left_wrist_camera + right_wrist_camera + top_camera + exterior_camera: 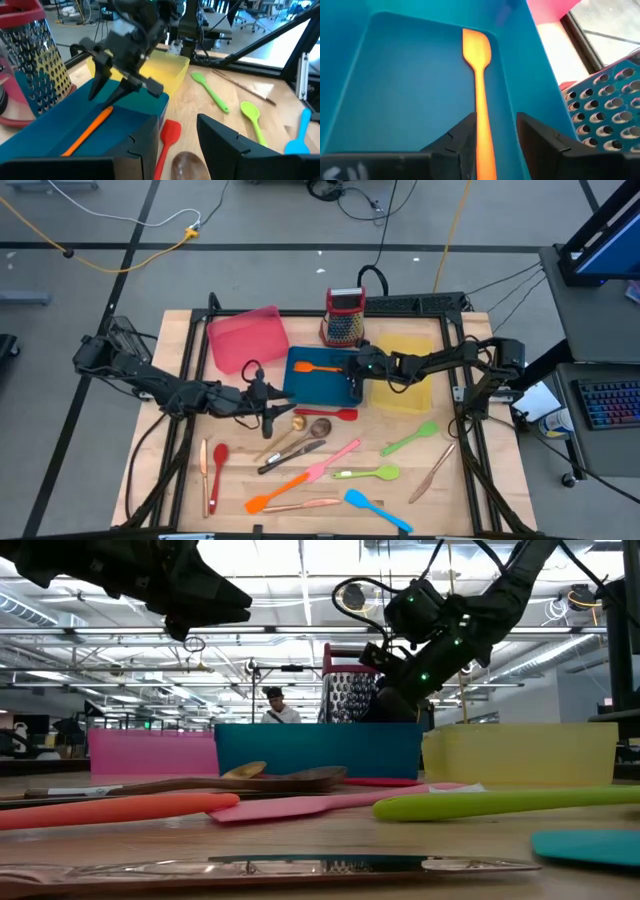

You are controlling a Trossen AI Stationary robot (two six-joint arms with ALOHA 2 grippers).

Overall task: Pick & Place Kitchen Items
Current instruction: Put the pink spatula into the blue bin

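An orange spatula (pixel 479 90) lies flat on the floor of the blue tray (pixel 300 387), its blade toward the tray's left end. My right gripper (pixel 495 137) hangs open over the tray's right end. Its fingers stand on either side of the spatula's handle (pixel 90 131) without touching it. My left gripper (pixel 177 145) stands open above the table in front of the tray, over a red spatula (pixel 332 413) and a wooden spoon (pixel 303 430), holding nothing.
A pink tray (pixel 245 338) stands left of the blue one, a yellow tray (pixel 405 375) right of it, and a red-framed grater (pixel 344 318) behind. Several utensils lie across the near half of the table: green ones (pixel 410 440), a blue spatula (pixel 375 508), a pink one (pixel 330 462), copper cutlery (pixel 433 472).
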